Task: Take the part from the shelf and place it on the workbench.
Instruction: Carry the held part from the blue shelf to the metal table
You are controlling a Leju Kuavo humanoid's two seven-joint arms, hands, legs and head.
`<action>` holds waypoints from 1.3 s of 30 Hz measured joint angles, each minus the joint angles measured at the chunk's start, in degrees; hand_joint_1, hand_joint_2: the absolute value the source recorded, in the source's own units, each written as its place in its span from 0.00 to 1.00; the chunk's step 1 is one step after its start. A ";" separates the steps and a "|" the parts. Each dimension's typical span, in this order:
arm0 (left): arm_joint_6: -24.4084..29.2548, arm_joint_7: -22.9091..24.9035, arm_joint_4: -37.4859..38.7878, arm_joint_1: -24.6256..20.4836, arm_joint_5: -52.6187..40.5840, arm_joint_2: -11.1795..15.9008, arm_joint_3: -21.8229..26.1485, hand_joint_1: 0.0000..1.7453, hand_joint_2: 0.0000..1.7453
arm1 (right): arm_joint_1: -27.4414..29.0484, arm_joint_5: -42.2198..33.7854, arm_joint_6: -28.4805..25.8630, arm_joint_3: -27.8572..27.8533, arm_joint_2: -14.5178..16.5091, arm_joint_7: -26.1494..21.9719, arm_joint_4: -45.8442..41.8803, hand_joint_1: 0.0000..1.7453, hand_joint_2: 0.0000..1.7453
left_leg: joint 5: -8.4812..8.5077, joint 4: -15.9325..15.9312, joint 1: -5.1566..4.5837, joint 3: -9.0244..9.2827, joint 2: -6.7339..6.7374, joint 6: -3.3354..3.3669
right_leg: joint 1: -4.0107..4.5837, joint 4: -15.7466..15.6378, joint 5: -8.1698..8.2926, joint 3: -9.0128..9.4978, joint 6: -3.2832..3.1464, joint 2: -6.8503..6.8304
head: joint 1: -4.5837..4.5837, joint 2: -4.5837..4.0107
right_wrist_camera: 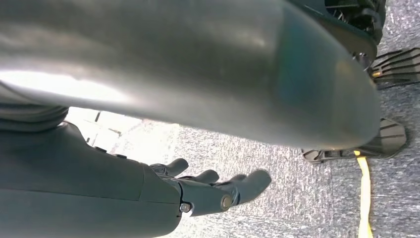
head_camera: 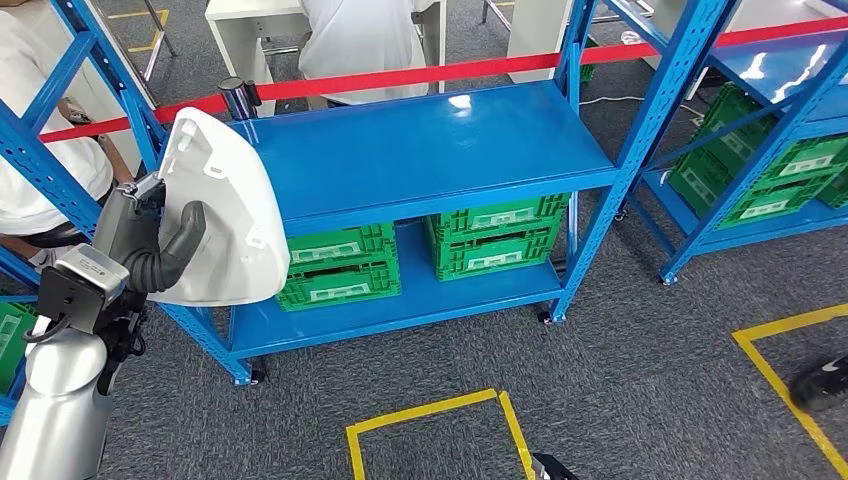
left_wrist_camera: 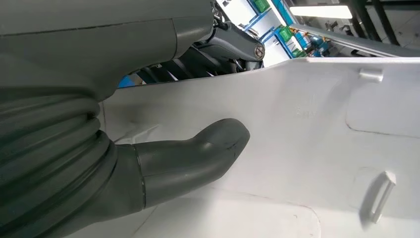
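Shelf (head_camera: pixel 430 150): blue steel rack straight ahead, its upper deck bare where visible; green crates (head_camera: pixel 420 255) sit on the lower deck.
Workbench: no surface in the head view can be told for certain as the bench (the white table behind the red tape is a guess at best), so the way to carry is open.
Part (head_camera: pixel 225 215): a white moulded shell, already off the shelf, held up at the left, just in front of the rack's left post; its long axis stands close to upright, top leaning a little away.
Left hand (head_camera: pixel 165 250): holds the part, grey thumb (left_wrist_camera: pixel 198 156) pressed flat on its inner face, fingers behind it.
Right hand (right_wrist_camera: pixel 218 191): hangs low over the carpet, fingers loosely apart, holding nothing.
Nearer arm: the left, judged to do the placing alone.
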 joint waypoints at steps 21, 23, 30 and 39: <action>-1.37 -0.54 1.97 -1.83 -1.21 -2.27 0.46 1.00 1.00 | 0.23 -0.32 -0.10 -1.34 0.15 0.15 -0.02 0.00 0.00 | -0.63 -3.37 0.17 4.80 0.40 2.59 | -0.68 16.36 -2.21 -10.78 3.13 0.37 | -0.04 0.00; -1.37 -0.61 2.21 -1.62 -1.20 -2.17 0.46 1.00 1.00 | 0.23 -0.27 -0.06 -1.37 0.15 0.16 -0.03 0.00 0.00 | 0.44 -2.55 0.32 2.70 0.40 2.15 | -0.77 11.53 0.21 -5.99 3.17 0.38 | -0.03 0.00; -1.35 -1.68 3.44 -0.87 -0.90 -1.51 0.33 1.00 1.00 | 0.29 -0.44 -0.02 -1.44 0.18 0.02 -0.04 0.00 0.00 | 1.13 -0.58 0.39 0.03 0.22 -0.31 | -0.47 0.50 -0.81 0.05 0.77 0.43 | -0.05 0.00; -1.15 -2.58 5.45 -0.71 -0.49 -0.53 0.29 1.00 1.00 | 0.42 -0.32 -0.05 -1.48 0.19 0.12 -0.04 0.00 0.00 | -5.24 6.19 0.49 5.81 0.12 -0.23 | 0.07 0.53 5.52 -7.24 0.37 0.12 | -0.20 0.00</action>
